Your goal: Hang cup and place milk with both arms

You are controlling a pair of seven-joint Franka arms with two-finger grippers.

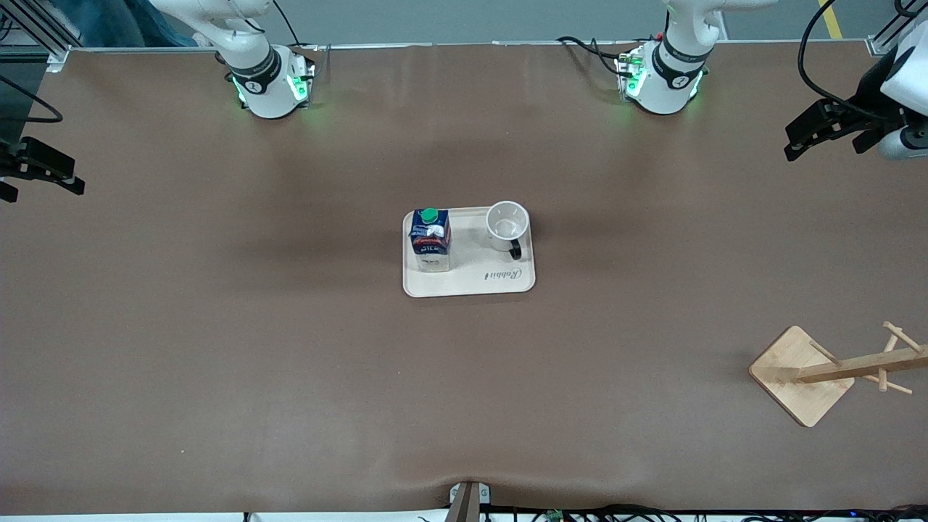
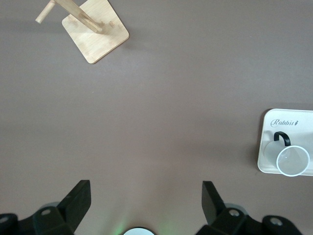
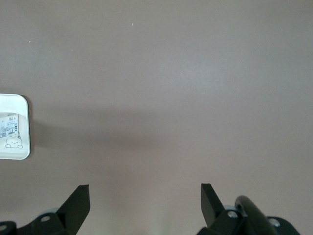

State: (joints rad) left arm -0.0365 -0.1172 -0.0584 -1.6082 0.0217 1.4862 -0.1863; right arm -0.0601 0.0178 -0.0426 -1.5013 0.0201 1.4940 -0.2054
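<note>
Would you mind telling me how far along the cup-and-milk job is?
Nothing looks done: the cup and the milk stand on the tray, the wooden rack is bare. Left gripper and right gripper hover open at the table's ends. Everything remains.

Brown desk (image 1: 217,348); cream tray (image 1: 471,284); dark-blue milk (image 1: 431,239), green cap, red band; white cup (image 1: 506,226), black handle; pale wood rack (image 1: 801,375).

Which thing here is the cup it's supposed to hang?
Find the cream tray in the middle of the brown table. Two things stand on it: a dark-blue milk carton and the cup. The cup is the open white mug with the black handle.
</note>
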